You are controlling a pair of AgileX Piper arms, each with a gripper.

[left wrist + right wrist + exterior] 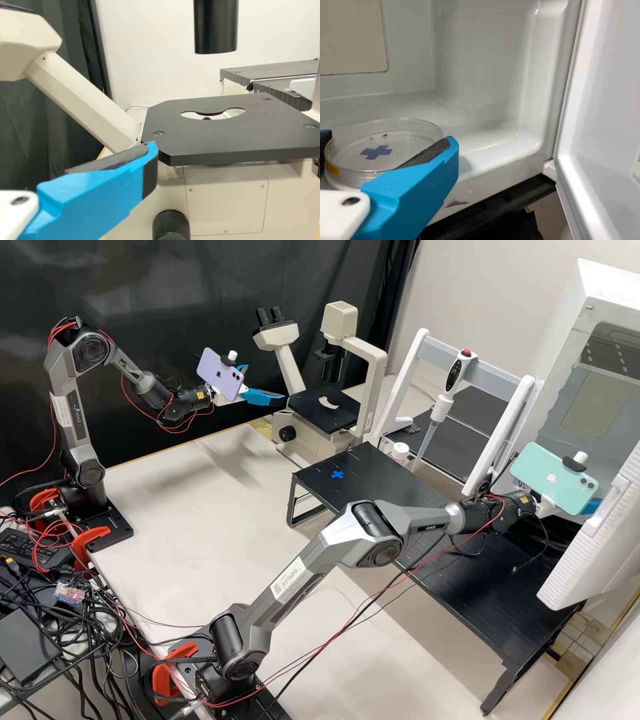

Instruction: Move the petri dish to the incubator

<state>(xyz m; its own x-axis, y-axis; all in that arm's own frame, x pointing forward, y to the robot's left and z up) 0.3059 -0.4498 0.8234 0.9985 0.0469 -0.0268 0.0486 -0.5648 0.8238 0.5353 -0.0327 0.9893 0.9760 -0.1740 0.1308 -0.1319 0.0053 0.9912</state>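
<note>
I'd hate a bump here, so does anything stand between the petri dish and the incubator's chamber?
Nothing visible does. The right claw has the petri dish at the mouth of the incubator, and its door stands open to the side.

My left gripper (265, 383) and my right gripper (591, 507) wear bright blue fingers with blackish pads. The petri dish (422, 142) is colourless and clear, marked with a dusky blue cross (376, 152) and a yellow strip (332, 168). The incubator (485, 60) is glossy white, the microscope (277, 337) cream with a black stage (225, 140); one phone (220, 373) is lilac, the other phone (543, 470) mint green.
</note>
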